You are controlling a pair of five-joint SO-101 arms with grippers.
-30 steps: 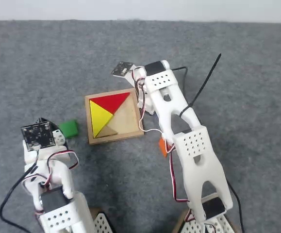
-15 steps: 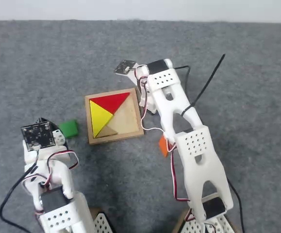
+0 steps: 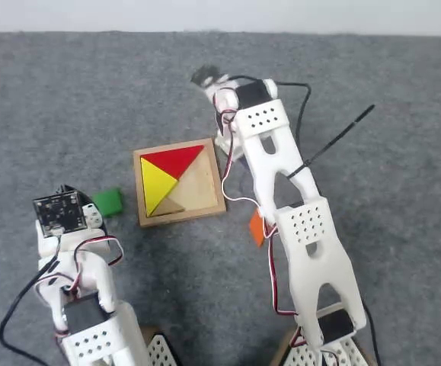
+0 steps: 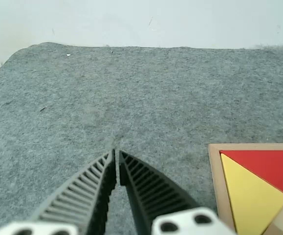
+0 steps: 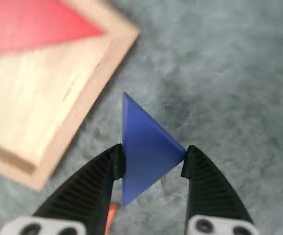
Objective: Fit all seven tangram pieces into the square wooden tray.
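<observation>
**A:** From above, the tray (image 3: 180,217) sat mid-tabletop (image 3: 68,99), with the red triangle (image 3: 173,160) and yellow triangle (image 3: 156,187) inside. A green piece (image 3: 110,201) lay just beside it.

**B:** And an orange piece (image 3: 256,229) peeked out by the right arm (image 3: 281,175)!

**A:** Left wrist: the left pincer (image 4: 117,154) was closed on nothing, apart from the tray.

**B:** Right wrist: the right pincer (image 5: 153,152) clamped a blue triangle (image 5: 143,142), just off the tray's edge.
</observation>
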